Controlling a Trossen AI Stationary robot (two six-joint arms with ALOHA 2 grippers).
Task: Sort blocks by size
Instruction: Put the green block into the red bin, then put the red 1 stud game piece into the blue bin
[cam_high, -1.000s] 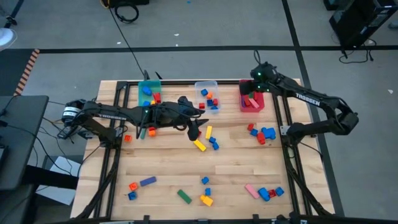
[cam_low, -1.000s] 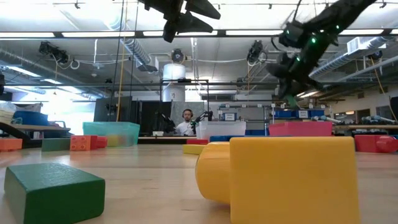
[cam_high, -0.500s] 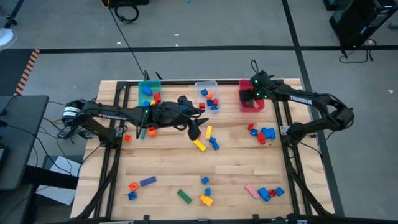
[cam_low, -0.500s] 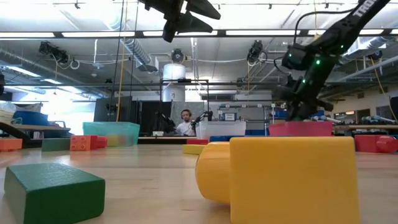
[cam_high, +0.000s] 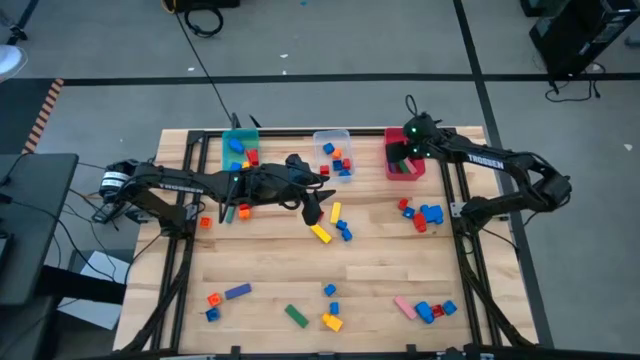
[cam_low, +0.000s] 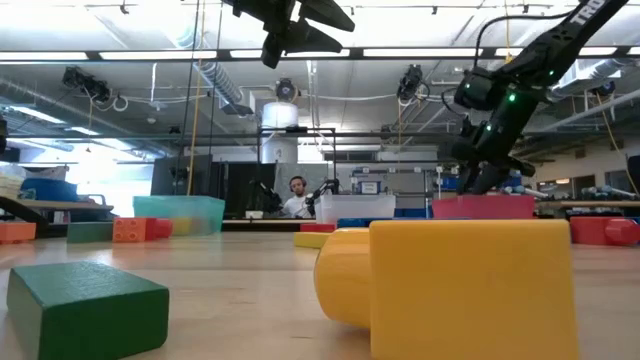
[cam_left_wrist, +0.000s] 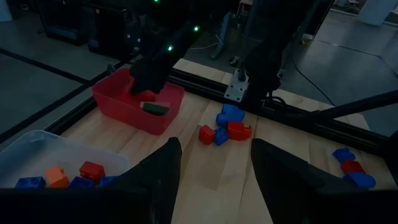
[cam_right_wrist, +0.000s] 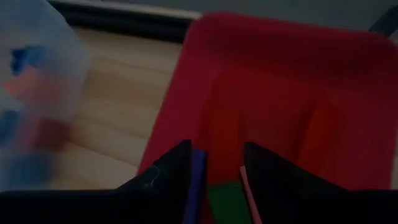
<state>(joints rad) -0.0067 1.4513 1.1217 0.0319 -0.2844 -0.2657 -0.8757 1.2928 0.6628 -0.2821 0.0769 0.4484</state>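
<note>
The right tool (cam_high: 404, 155) hangs low over the red bin (cam_high: 404, 170) at the far right of the bench (cam_high: 380, 270), and its own wrist view shows the fingers parted only slightly, with what looks like a green block (cam_right_wrist: 225, 198) between them and a thin blue edge beside it. Whether they grip that block or have just let go, I cannot tell. If the block is not yet dropped, the sound way is to open while it is well inside the bin's walls, then rise straight up before swinging away (the bin looks light, and a sideways drag could shift it).

The left tool (cam_high: 314, 210) waits above mid-bench with its fingers spread, holding nothing, near the yellow block (cam_high: 321, 234) and a few small blue ones.

The red bin sits close to the bench's black frame rail (cam_high: 450, 180), so room to the right and behind is scant; the freer side is toward the front. The clear bin (cam_high: 333, 155) stands apart to its left, the teal bin (cam_high: 240, 150) farther left. Loose blocks lie scattered: a red and blue cluster (cam_high: 420, 214) near the right arm's base, others along the front edge.
</note>
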